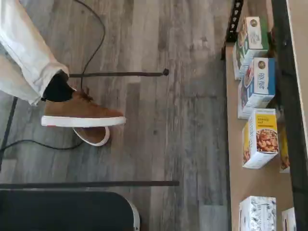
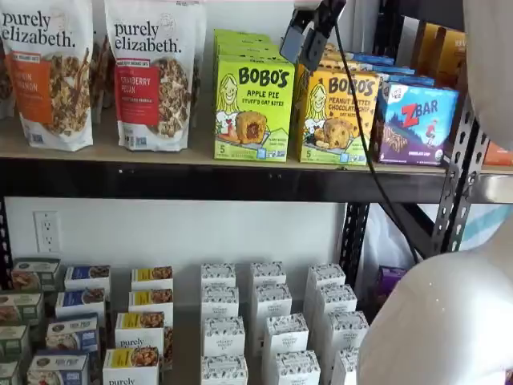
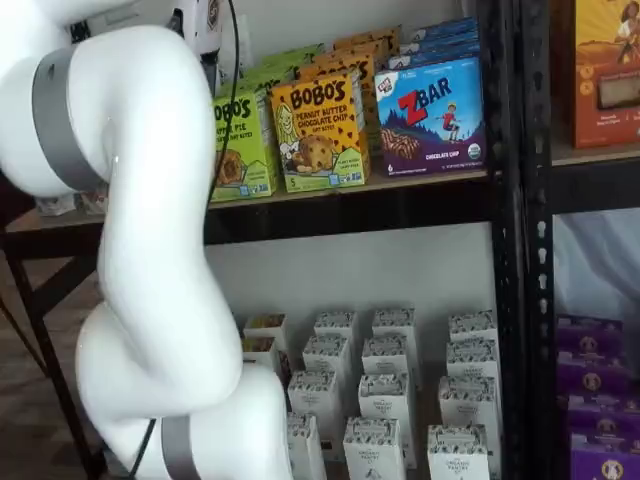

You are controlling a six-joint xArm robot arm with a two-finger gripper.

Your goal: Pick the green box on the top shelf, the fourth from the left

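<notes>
Two purely elizabeth granola bags (image 2: 100,72) stand at the left of the top shelf (image 2: 184,156) in a shelf view. Just to their right stands the green box (image 2: 253,96), upright at the board's front edge, label facing out (the white arm (image 3: 150,250) hides part of it in a shelf view). The gripper (image 2: 309,36) hangs above its upper right corner, a gap between its black fingers. Next comes the yellow-orange Bobo's box (image 2: 337,116), then the blue ZBar box (image 2: 415,124)
</notes>
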